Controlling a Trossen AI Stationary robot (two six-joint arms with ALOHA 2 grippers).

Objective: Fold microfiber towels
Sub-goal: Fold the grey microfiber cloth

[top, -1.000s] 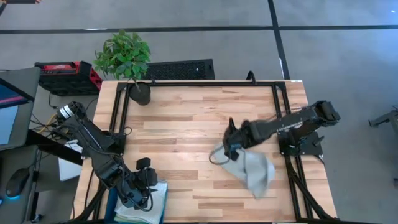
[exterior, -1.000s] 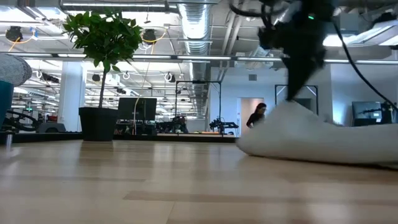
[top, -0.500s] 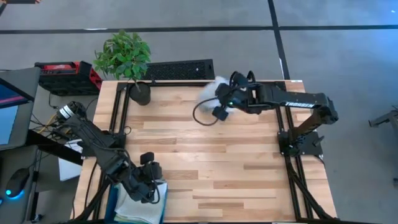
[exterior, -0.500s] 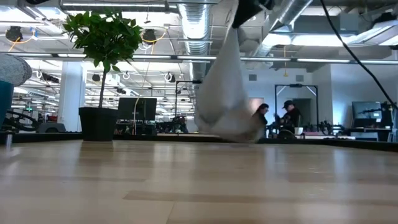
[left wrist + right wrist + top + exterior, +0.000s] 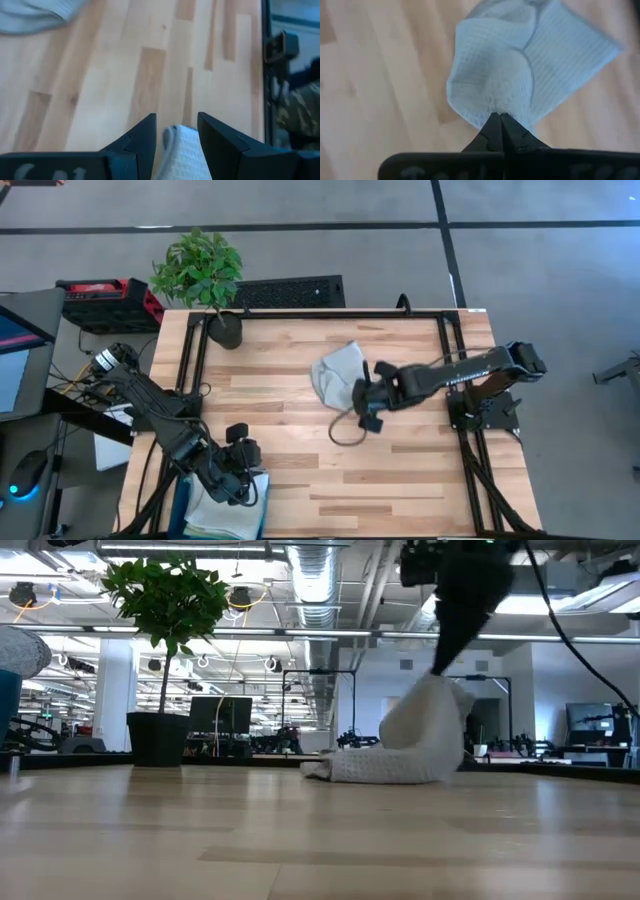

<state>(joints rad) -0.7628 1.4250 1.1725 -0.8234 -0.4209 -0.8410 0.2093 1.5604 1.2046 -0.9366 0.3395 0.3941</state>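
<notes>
So the pale grey microfiber towel [image 5: 335, 370] was sitting around the middle of the light wooden slatted worktop [image 5: 290, 450], a bit toward the far side, crumpled up rather than flat. One end of it lay on the wood while the other was pulled up into a peak, which you could see nicely in the low view [image 5: 415, 740]. That peak was pinched in the right tool [image 5: 365, 392], fingers clamped tight on a corner of the cloth; in the right wrist view the fabric [image 5: 520, 70] fanned out from the closed fingertips [image 5: 499, 131] and showed its waffle-ish weave.

The left tool [image 5: 238, 470] was way off at the near left corner of the worktop, hanging over a teal rectangular bin [image 5: 182, 502] that had a pile of other pale cloths [image 5: 215, 510] in it. Its fingers [image 5: 142, 137] stood apart with nothing gripped, and a whitish textured cloth [image 5: 184, 150] showed in the gap just below them.

A small potted green plant in a dark pot [image 5: 205, 280] stood at the far left corner, well apart from the towel. A thin dark cable loop [image 5: 345, 435] hung from the right tool.
</notes>
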